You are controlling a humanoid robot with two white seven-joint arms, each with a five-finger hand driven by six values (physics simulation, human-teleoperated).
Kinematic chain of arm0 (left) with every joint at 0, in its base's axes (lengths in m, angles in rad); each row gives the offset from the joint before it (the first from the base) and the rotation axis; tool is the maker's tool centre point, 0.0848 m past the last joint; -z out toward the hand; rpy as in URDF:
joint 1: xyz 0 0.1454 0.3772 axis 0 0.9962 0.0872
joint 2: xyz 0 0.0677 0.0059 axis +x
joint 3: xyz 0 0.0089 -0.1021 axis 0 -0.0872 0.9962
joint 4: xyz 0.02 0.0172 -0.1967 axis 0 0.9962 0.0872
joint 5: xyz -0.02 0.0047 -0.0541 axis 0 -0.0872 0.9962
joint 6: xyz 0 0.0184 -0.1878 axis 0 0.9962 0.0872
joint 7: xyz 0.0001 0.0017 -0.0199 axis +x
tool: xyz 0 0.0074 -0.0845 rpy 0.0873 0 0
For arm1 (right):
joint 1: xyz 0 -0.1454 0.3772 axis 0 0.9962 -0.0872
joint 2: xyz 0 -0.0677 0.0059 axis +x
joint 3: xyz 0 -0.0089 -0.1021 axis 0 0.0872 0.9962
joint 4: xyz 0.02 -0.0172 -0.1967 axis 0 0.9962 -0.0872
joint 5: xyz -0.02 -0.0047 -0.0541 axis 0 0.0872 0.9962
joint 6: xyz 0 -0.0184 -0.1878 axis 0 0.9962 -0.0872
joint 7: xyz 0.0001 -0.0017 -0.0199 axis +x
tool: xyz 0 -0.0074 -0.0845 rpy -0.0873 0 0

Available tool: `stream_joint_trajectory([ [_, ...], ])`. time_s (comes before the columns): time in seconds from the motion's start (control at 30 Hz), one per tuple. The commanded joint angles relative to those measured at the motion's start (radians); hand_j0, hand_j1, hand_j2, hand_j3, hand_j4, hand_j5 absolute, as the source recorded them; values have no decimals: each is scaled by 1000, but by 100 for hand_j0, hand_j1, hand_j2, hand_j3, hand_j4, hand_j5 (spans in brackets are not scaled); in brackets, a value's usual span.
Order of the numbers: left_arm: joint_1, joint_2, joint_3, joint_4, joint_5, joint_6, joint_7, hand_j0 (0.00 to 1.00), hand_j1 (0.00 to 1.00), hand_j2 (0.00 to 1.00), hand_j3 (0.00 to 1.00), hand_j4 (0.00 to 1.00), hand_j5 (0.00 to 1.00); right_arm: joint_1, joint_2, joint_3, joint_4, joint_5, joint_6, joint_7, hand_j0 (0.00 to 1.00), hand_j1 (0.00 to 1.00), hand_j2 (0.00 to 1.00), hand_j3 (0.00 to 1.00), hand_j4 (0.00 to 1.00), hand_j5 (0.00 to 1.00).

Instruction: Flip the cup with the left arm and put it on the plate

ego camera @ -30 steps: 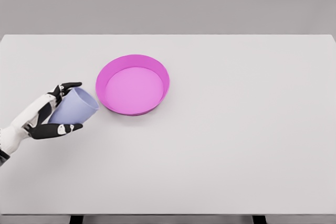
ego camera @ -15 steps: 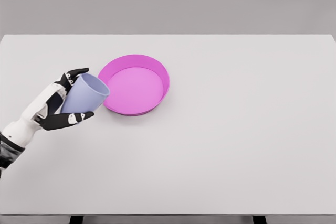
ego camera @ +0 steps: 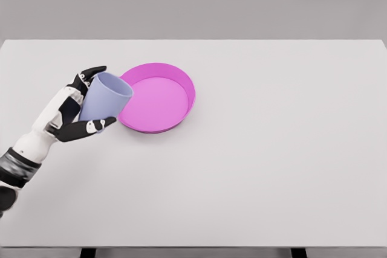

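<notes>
Five fingers (ego camera: 91, 126) of your left hand (ego camera: 72, 110) were curled around the lavender cup (ego camera: 104, 98), which you held mouth-up, slightly tilted, at the left rim of the pink plate (ego camera: 158, 97) on the white table (ego camera: 272, 149).

View: a single head view, there is no second view to share anything with.
Position: the camera sits above the near long edge of the white table (ego camera: 272, 167), on the robot's own side.
Direction: it looks forward and downward, toward the far edge and the grey wall behind.
Distance: far enough that the table is seen from left end to right end, its near edge at the bottom.
Centre: the pink plate (ego camera: 192, 92) lies a little left of the middle.
Entry side: the left hand (ego camera: 69, 113) comes in from the lower left corner.
</notes>
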Motion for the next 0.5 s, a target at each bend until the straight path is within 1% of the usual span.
stream_joint_trajectory([
  [0.0, 0, -7, 9, 0, 0, -3, 1, 74, 74, 74, 74, 74, 74, 0, 0, 0, 0, 0, 0, 0, 100, 100, 100, 100, 100, 100],
  [0.17, 3, -20, 36, 1, -3, -6, -1, 74, 74, 74, 74, 74, 74, 0, 0, 0, 0, 0, 0, 0, 100, 100, 100, 100, 100, 100],
  [0.23, 2, -51, 49, 6, -5, -3, -1, 74, 74, 74, 74, 74, 74, 0, 0, 0, 0, 0, 0, 0, 100, 100, 100, 100, 100, 100],
  [0.33, -6, -60, 50, 7, -6, -3, -1, 74, 74, 74, 74, 74, 74, 0, 0, 0, 0, 2, 0, 0, 100, 100, 100, 100, 100, 100],
  [0.4, -8, -89, 64, 9, -9, 0, -1, 74, 74, 74, 74, 74, 74, 0, 0, 0, 0, 0, 0, 0, 100, 100, 100, 100, 100, 100],
  [0.47, -9, -92, 66, 9, -9, -3, -1, 74, 74, 74, 74, 74, 74, 0, 0, 0, 0, 0, 0, 0, 100, 100, 100, 100, 100, 100],
])
